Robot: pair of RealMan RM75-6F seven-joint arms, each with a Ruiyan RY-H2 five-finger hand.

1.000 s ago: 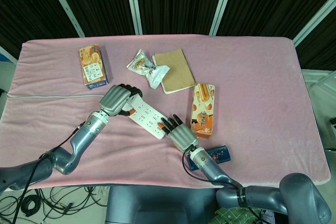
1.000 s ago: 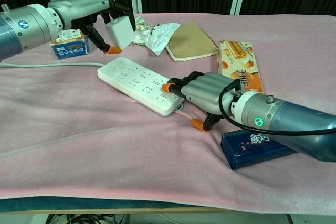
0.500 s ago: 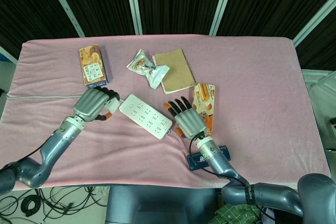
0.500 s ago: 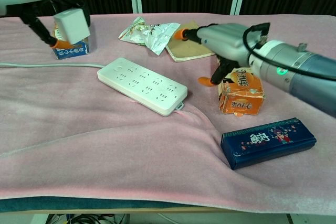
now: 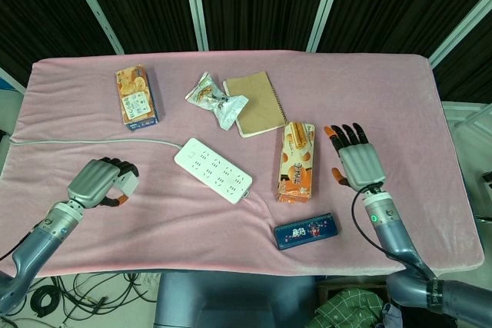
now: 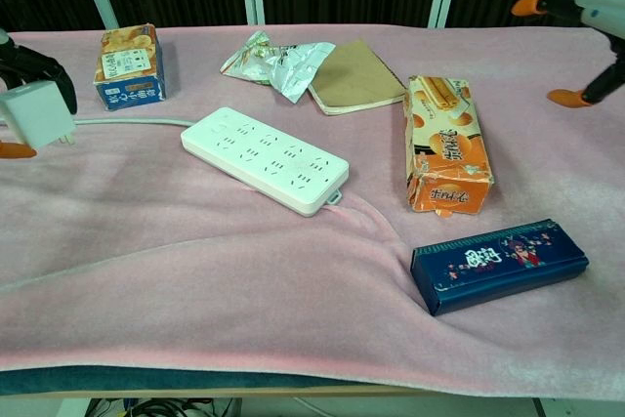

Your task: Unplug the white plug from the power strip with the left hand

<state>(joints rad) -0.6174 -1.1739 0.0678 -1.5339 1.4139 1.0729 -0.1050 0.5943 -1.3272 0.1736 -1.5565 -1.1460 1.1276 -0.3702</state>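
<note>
The white power strip (image 5: 214, 170) (image 6: 266, 158) lies diagonally on the pink cloth with all its sockets bare. My left hand (image 5: 98, 183) is at the front left of the table, well left of the strip, and holds the white plug (image 5: 127, 183) (image 6: 33, 116), whose prongs point toward the strip in the chest view. My right hand (image 5: 355, 160) (image 6: 583, 17) hovers open with fingers spread, right of the orange box and far from the strip.
The strip's white cord (image 5: 84, 142) runs left across the cloth. An orange snack box (image 5: 296, 160) and a dark blue box (image 5: 307, 230) lie right of the strip. A brown notebook (image 5: 255, 103), a foil packet (image 5: 216, 100) and a blue-orange box (image 5: 137, 96) sit further back.
My left hand carried the plug away from the strip to the front left. My right hand lifted off the strip's end and swung far right, opening out.
</note>
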